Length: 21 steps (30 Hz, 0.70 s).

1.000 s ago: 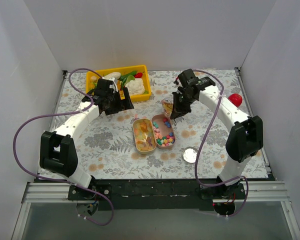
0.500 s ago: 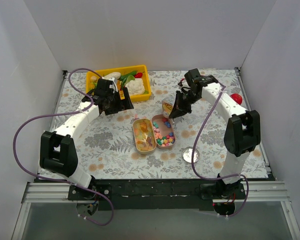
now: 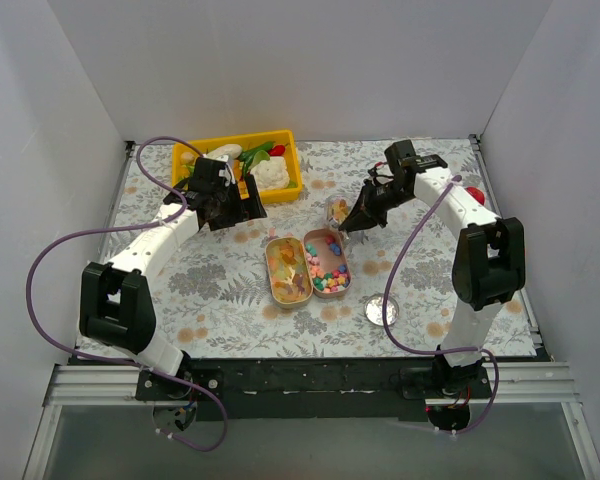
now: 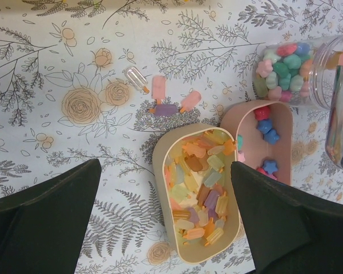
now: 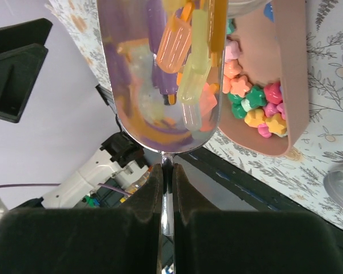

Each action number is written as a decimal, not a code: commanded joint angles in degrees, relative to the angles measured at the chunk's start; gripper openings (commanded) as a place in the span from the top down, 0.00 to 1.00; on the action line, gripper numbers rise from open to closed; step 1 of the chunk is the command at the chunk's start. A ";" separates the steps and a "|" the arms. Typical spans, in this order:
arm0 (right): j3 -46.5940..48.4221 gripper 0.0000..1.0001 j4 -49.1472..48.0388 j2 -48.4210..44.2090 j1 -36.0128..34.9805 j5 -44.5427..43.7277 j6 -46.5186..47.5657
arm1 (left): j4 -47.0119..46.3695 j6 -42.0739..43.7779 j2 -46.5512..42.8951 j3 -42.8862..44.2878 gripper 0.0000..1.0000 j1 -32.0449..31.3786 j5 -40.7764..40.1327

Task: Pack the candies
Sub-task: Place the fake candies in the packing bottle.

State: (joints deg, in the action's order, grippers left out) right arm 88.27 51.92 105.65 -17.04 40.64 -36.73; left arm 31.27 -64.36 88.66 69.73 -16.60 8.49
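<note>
Already both halves of the pink box (image 3: 311, 270) hold candies (image 4: 197, 194); more wait outside. Behind the box sits a yellow tray (image 3: 235, 141), then an upright jar (image 4: 326, 74) of sweets. The right gripper (image 5: 167, 171) pinches a loaded metal scoop (image 5: 131, 114) by the box's far right corner. The left gripper (image 4: 166, 171) hangs spread above. A round lid (image 3: 381, 310) and a few strays (image 4: 160, 94) lie nearby.

The left arm (image 3: 155, 245) and right arm (image 3: 452, 203) share 1 build: white tubular links between chunky black joint housings. A thin purple cable (image 3: 30, 280) loops loosely off each arm down to its base. The left claw (image 4: 166, 222) has 2 broad matte-black fingers (image 4: 40, 228). The right claw (image 5: 167, 171) has the same black fingers, with bevelled edges.
</note>
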 commanded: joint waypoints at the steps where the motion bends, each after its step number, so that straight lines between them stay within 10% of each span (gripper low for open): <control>1: -1.08 0.99 -4.01 -0.97 0.95 5.76 -4.30 | -0.59 -0.15 -2.09 -0.74 0.02 0.25 -0.93; 21: -10.22 0.99 -18.25 -5.27 3.50 12.00 -19.06 | -0.24 -0.59 -2.71 -0.74 0.02 0.17 -0.93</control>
State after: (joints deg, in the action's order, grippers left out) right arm 80.20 39.72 103.79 -14.24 49.65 -49.50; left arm 31.27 -64.99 88.66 69.71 -16.60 8.29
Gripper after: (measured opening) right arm 0.077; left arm 0.981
